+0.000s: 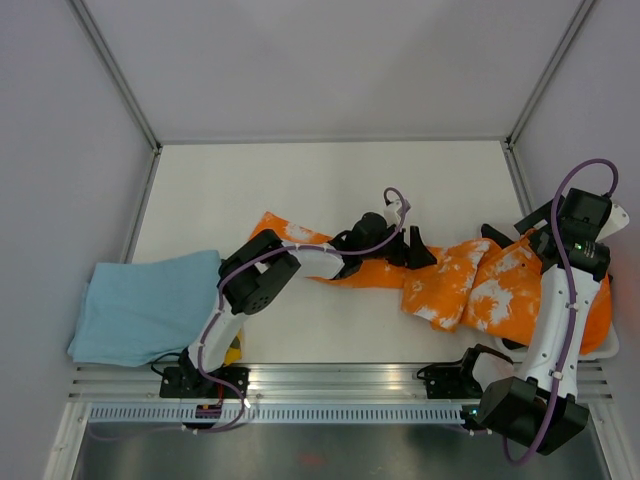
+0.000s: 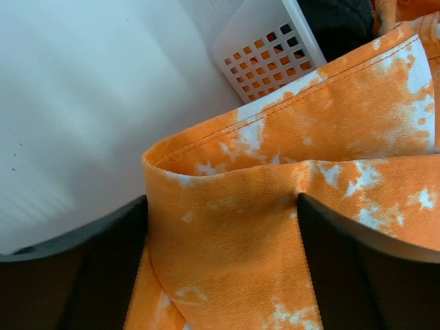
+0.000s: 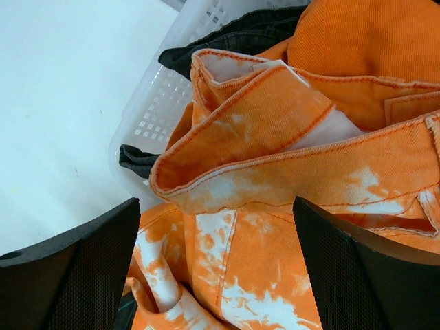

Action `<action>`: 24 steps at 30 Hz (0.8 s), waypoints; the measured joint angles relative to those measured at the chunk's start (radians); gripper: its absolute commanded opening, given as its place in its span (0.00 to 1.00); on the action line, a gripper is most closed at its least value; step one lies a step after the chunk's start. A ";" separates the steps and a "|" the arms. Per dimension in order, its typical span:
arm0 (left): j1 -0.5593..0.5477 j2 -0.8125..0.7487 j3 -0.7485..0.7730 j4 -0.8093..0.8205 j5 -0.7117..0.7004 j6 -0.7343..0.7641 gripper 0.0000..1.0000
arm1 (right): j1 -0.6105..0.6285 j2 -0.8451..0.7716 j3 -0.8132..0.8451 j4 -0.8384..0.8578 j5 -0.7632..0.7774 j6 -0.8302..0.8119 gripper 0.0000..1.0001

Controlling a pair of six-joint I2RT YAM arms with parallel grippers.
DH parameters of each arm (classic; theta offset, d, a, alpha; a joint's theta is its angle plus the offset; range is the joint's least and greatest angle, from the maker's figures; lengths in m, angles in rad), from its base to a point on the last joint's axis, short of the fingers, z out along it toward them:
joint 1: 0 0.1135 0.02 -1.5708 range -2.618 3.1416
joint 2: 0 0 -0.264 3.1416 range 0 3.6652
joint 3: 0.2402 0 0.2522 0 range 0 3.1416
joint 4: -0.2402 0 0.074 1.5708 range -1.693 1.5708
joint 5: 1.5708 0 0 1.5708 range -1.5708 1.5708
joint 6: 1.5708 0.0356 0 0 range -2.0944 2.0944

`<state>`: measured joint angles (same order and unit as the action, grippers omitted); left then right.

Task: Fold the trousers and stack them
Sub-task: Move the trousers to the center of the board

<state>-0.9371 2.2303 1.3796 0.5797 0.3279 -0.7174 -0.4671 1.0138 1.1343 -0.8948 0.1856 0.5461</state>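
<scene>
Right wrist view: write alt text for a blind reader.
Bunched orange-and-white trousers fill the frame, their waistband lying between the dark fingers of the wide-open right gripper. Behind them a white basket holds a dark garment and a plain orange garment, on a white table.

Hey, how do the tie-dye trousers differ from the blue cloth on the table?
The trousers are orange blotched with white; the blue cloth is plain. The trousers sprawl crumpled across the middle and right; the blue cloth lies folded flat at the left. Both are fabric.
</scene>
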 measured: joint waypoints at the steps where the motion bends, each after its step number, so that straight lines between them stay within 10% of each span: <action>1: 0.000 0.002 0.000 0.000 0.005 -0.007 0.72 | 0.000 0.000 0.000 0.000 0.002 0.000 0.98; 2: 0.000 0.002 0.000 0.000 0.010 -0.008 0.47 | 0.000 0.000 0.000 0.000 0.004 0.000 0.98; 6: 0.002 0.002 0.000 0.027 0.023 -0.028 0.02 | 0.000 -0.004 -0.003 0.002 0.006 0.000 0.96; 14: 0.050 -0.085 -0.054 -0.003 0.042 -0.027 0.02 | 0.000 -0.040 -0.007 0.002 0.003 -0.025 0.87; 24: 0.389 -0.632 -0.123 -0.413 -0.088 0.111 0.02 | 0.000 -0.062 -0.010 0.005 -0.007 -0.081 0.79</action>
<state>-0.5476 1.5982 1.2568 0.1669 0.2398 -0.6067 -0.4667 0.9516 1.1244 -0.8902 0.1787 0.4648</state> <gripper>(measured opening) 0.045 0.789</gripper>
